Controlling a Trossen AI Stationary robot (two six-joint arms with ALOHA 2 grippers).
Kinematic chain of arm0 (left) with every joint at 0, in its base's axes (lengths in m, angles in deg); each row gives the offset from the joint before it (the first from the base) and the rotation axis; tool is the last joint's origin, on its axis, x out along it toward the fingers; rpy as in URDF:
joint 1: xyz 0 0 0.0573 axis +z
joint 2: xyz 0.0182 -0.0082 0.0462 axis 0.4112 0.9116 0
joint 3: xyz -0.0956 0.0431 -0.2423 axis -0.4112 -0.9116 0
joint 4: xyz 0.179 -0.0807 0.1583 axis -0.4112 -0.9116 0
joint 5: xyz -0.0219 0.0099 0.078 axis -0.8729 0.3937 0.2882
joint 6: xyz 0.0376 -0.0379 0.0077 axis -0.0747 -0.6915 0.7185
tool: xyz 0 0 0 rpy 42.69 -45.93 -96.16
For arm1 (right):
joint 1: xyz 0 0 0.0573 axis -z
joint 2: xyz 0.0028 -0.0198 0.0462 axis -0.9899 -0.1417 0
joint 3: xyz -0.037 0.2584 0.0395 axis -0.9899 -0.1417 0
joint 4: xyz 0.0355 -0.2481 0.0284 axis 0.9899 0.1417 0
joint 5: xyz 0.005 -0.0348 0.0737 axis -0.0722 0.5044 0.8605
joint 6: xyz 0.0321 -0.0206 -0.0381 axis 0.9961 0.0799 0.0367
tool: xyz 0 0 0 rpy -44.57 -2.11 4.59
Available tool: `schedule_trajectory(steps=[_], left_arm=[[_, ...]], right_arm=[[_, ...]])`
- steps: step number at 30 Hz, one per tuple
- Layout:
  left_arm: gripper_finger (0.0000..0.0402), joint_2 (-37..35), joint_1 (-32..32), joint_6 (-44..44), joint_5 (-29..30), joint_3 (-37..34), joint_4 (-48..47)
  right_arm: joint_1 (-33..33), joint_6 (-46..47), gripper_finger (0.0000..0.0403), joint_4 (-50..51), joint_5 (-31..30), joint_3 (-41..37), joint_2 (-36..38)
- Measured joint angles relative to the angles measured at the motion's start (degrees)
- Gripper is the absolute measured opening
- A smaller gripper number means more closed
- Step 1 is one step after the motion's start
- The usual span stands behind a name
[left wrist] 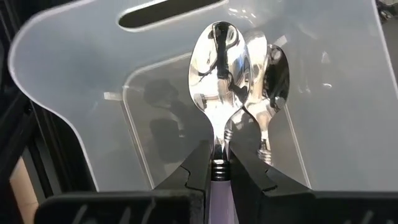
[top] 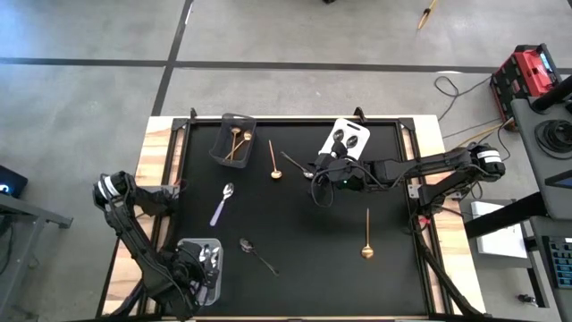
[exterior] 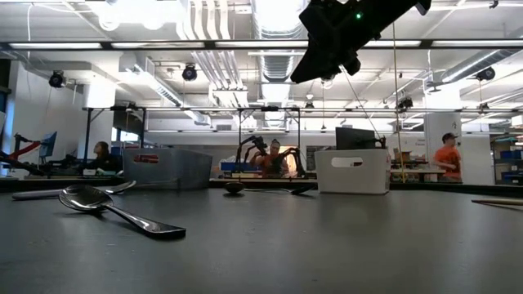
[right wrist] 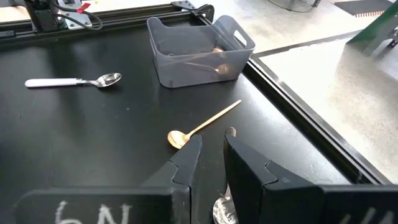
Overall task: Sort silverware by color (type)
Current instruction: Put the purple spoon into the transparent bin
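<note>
A shiny silver spoon (left wrist: pixel 219 74) with a lilac handle is held upright by the left gripper (left wrist: pixel 217 165) inside a clear bin (left wrist: pixel 74 74).

White characters resembling "6N", seen upside down, stand on the right tool (right wrist: pixel 211 165) body's dark front.

Grey concrete floor (top: pixel 295 36) crossed by dark seam lines surrounds the black-topped wooden table (top: pixel 161 143). Beyond the table's far edge, a white ceiling with exposed ducts (exterior: pixel 221 41) and bright lamps spans an open workshop. A person in an orange shirt (exterior: pixel 448 157) stands there.
</note>
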Motion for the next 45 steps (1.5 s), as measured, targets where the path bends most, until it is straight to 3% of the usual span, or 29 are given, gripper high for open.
schedule_trajectory(steps=[45], left_arm=[[0.0029,5.5,-0.1,1.6,-4.1,0.0,0.6]], right_arm=[[0.0,0.1,0.006,0.0,0.0,0.0,0.0]])
